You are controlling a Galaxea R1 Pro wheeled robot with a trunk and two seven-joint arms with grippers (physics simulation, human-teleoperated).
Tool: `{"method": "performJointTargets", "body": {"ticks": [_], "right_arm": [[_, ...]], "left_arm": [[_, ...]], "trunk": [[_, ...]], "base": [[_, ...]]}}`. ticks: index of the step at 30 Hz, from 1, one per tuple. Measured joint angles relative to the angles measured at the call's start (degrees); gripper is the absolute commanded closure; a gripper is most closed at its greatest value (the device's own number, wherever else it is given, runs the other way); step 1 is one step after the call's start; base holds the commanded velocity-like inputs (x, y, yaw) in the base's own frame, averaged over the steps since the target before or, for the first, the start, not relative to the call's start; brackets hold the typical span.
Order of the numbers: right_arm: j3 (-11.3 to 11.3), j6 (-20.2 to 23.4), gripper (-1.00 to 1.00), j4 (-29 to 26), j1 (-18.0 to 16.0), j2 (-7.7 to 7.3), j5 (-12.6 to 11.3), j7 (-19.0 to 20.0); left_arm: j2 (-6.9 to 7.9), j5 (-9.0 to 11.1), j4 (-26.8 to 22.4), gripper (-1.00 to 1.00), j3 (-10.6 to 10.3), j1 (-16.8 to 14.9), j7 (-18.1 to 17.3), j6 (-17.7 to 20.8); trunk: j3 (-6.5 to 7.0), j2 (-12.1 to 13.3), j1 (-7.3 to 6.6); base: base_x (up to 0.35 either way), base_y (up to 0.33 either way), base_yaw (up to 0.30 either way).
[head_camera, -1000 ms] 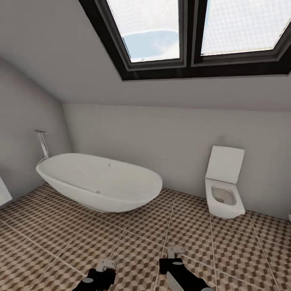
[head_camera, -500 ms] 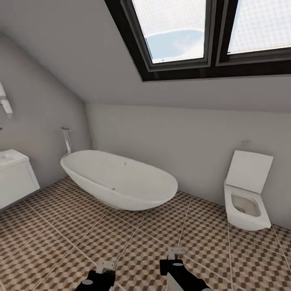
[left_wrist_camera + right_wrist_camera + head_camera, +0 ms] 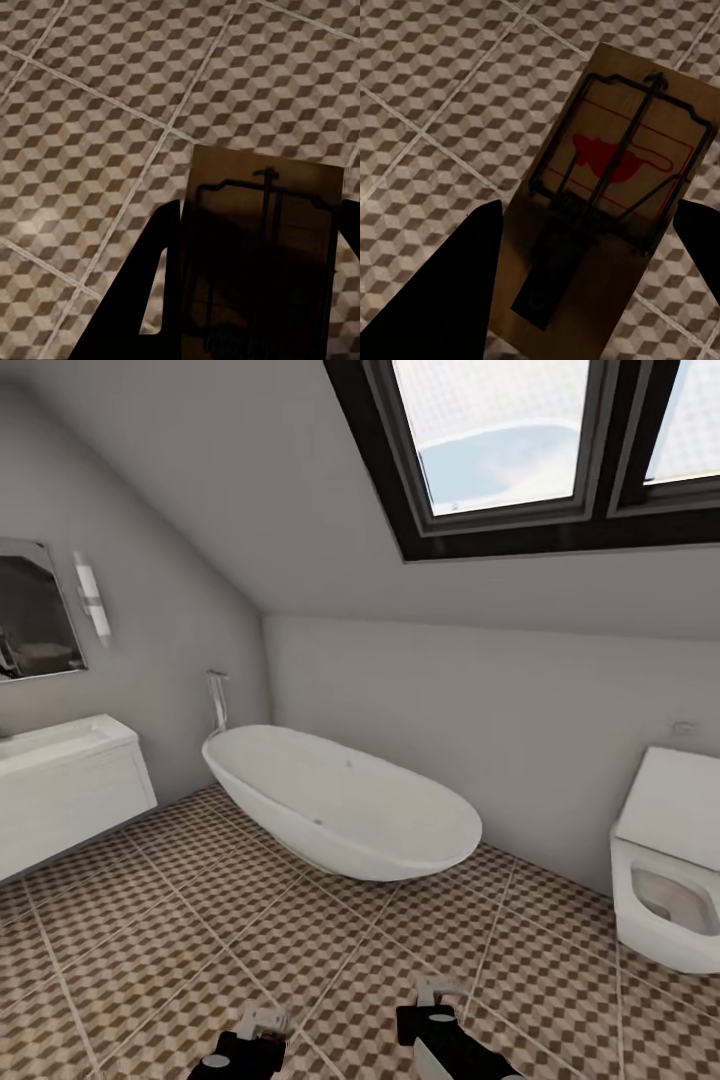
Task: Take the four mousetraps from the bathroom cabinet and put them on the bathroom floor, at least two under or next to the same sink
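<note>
While both arms are hanging low over the tiles, each gripper is carrying a trap. Seen from the left wrist, the left gripper (image 3: pixel 251 300) is pinching a mousetrap (image 3: pixel 259 247) between its two dark fingers (image 3: pixel 139 292); the tan board is sitting squarely in the gap, its long sides against the pads, its far end sticking out past the fingertips, and its face lying in shadow so that only the dark wire bar is showing. Seen from the right wrist, the right gripper (image 3: pixel 589 277) is holding a second mousetrap (image 3: pixel 615 187) between its fingers (image 3: pixel 450 292). This board is lying slanted across the gap, and whether the pads are touching its edges I cannot tell; its red spot and dark metal frame are facing the camera. Both boards are hanging above the bathroom floor (image 3: pixel 180 940), apart from it, with cube-patterned tiles and pale grout lines showing beneath them.

Farther out, in the head view, the two gripper tips are showing at the lower edge. Beyond them a white bathtub (image 3: pixel 340 805) is standing against the far wall, a white sink unit (image 3: pixel 65 790) is sitting at the left under a mirror (image 3: pixel 35 610), a toilet (image 3: pixel 665 870) is standing at the right, and a dark-framed skylight (image 3: pixel 520 460) is slanting overhead.
</note>
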Motion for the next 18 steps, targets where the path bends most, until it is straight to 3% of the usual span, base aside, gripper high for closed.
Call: {"method": "performJointTargets", "body": {"ticks": [18], "right_arm": [[0.01, -0.02, 1.0, 0.16, 0.0, 0.0, -0.01, 0.0]], "left_arm": [[0.0, -0.08, 0.0, 1.0, -0.14, 0.17, 0.0, 0.0]], "trunk": [[0.0, 0.0, 0.0]], "base": [[0.0, 0.0, 0.292]]}}
